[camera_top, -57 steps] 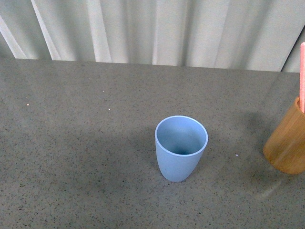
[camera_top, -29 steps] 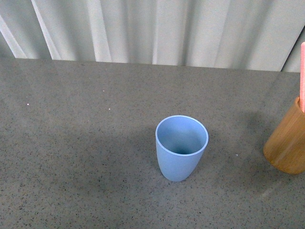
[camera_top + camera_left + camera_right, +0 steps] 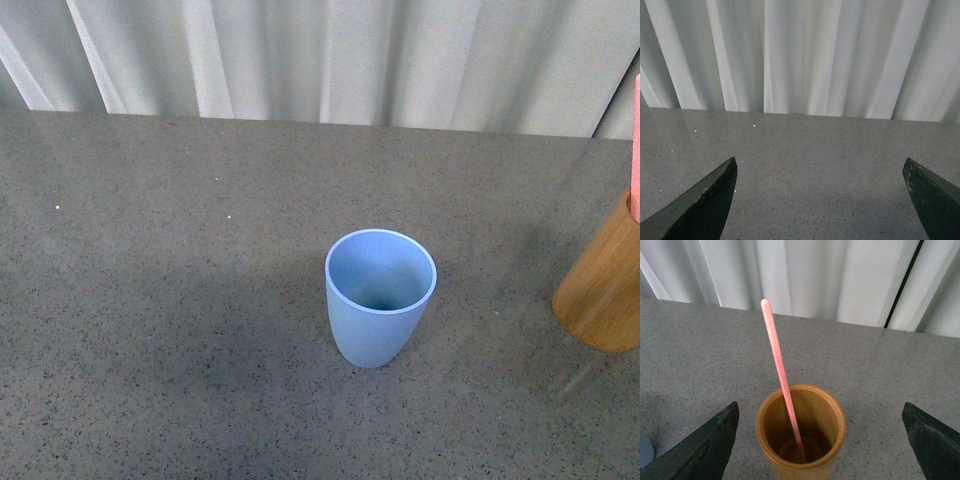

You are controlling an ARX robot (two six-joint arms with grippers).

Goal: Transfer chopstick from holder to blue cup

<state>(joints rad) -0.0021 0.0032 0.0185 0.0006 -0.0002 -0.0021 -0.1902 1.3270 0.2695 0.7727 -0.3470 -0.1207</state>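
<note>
While both our claws stand wide open with nothing in them, the right gripper (image 3: pixel 819 405) is the one lined up on the job, and the left gripper (image 3: pixel 819 160) faces only bare grey table (image 3: pixel 150 330).

Just ahead of and below the right claw, framed between its two spread fingers, stands the bamboo holder (image 3: pixel 771 460), upright on the table. The blue cup (image 3: pixel 370 335) sits empty and upright well off to that claw's left, apart from the holder.

Inside the holder leans the pink chopstick (image 3: pixel 777 360), foot on the holder's floor and most of its length rising clear above the rim.

We judge it light, stiff and smooth. It should be no burden to lift, but it is thin enough to slip or swivel between the pads. We would take it on the exposed shaft a little above the rim and close squarely across it. We would then draw it out along its own lean, so the holder is not dragged or tipped.
</note>
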